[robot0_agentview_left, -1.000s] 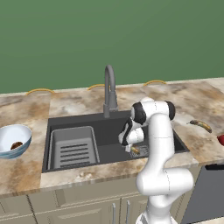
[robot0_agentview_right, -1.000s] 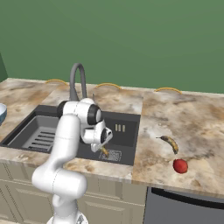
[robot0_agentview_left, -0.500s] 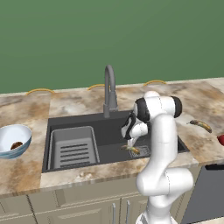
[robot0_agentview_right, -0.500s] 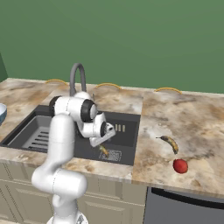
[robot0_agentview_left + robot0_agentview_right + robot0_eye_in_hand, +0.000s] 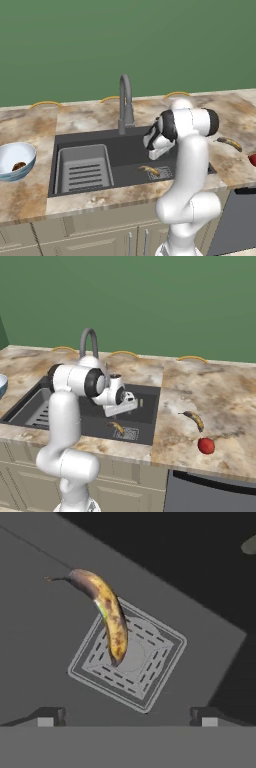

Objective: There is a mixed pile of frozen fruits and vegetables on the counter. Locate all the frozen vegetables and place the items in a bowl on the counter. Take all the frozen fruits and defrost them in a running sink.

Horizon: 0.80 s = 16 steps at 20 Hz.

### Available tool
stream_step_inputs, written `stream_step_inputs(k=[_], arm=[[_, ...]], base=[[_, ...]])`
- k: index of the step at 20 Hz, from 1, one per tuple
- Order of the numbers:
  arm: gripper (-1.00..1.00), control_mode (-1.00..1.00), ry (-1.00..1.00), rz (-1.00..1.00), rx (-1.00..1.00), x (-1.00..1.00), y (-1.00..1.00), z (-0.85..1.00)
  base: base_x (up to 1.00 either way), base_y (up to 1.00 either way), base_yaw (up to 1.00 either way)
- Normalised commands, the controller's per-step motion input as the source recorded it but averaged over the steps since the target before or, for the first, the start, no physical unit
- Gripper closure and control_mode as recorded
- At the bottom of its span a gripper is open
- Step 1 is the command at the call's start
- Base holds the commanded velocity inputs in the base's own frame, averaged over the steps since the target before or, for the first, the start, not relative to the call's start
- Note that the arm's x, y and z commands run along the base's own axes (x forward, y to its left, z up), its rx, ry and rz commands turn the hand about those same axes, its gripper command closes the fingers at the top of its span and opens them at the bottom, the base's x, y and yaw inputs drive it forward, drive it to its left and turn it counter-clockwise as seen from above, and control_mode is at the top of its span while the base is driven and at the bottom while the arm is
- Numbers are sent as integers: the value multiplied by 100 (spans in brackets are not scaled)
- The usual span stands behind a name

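One curved, brown-mottled yellow banana [image 5: 107,614] lies on the smooth dark-grey sink [image 5: 125,155] floor, its tip over the slotted square drain [image 5: 130,657]; the two-finger gripper [image 5: 127,716] hovers above, jaws wide apart, empty

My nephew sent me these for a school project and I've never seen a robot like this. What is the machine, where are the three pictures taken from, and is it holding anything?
It is a white robot arm in a simulated kitchen. Two pictures come from cameras behind it, left and right; the third looks down along its gripper. The gripper is open and holds nothing. One banana lies in the dark sink, partly over the square drain. Another banana and a red piece lie on the marbled counter. A pale-blue bowl holds a brown lump.
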Motion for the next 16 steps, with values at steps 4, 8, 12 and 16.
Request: stream_step_inputs(k=[4, 8, 12, 16], arm=[[-100, -100, 0, -26, 0, -34, -29, 60], [-100, -100, -1, -19, -4, -32, -27, 64], [-100, -100, -6, -16, -8, -31, -31, 65], [-100, -100, -9, -16, -7, -22, -33, 68]], base=[[0, 0, 0], [0, 0, 0], [0, 0, 0], [0, 0, 0]])
